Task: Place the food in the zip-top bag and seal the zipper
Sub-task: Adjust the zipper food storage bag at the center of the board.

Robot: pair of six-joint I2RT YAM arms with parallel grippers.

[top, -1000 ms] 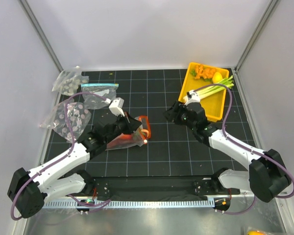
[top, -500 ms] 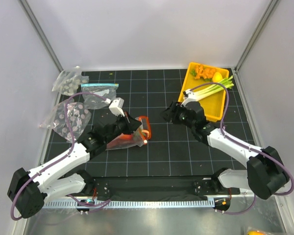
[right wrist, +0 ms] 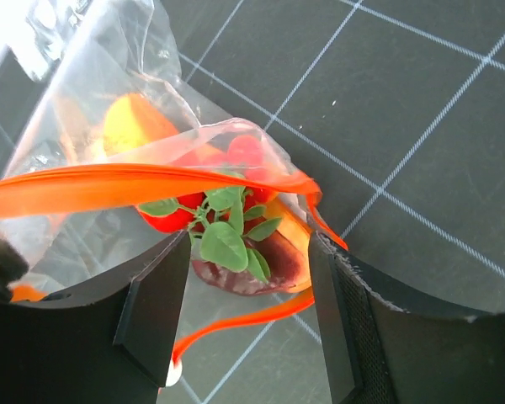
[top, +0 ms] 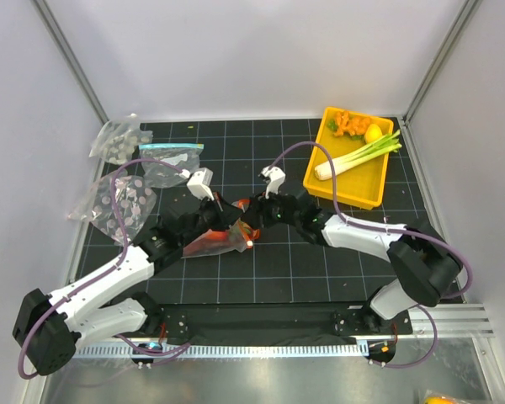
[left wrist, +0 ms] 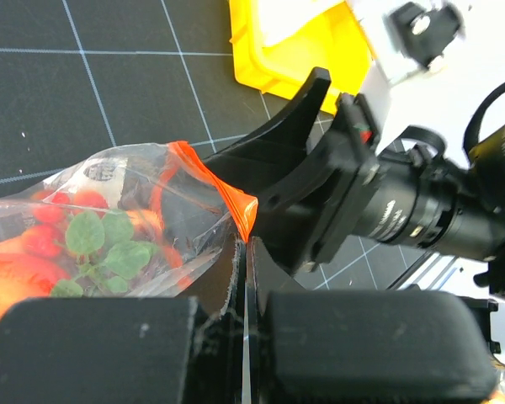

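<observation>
The zip-top bag (top: 215, 244) lies on the black mat, and my left gripper (top: 234, 223) holds up its mouth. In the left wrist view that gripper (left wrist: 246, 252) is shut on a corner of the orange-red zipper (left wrist: 240, 206). The food (left wrist: 101, 240) shows through the clear plastic. My right gripper (top: 251, 210) is at the bag's mouth, facing the left one. In the right wrist view it (right wrist: 248, 278) stands open, a finger on each side of the mouth. Between them lies the food (right wrist: 227, 240): green leaves, a red tomato, a dark-red slab. The zipper (right wrist: 109, 189) gapes apart.
A yellow tray (top: 366, 181) at the back right holds a leek (top: 353, 156), orange pieces (top: 347, 123) and a lemon (top: 374, 133). At the back left lie a clear bag with a light-blue strip (top: 170, 160) and bags of grey dotted pieces (top: 118, 206). White walls close in on both sides.
My right arm has swung left from beside the yellow tray to the bag's mouth. The left gripper has stayed shut on the zipper, and the bag has barely moved.
</observation>
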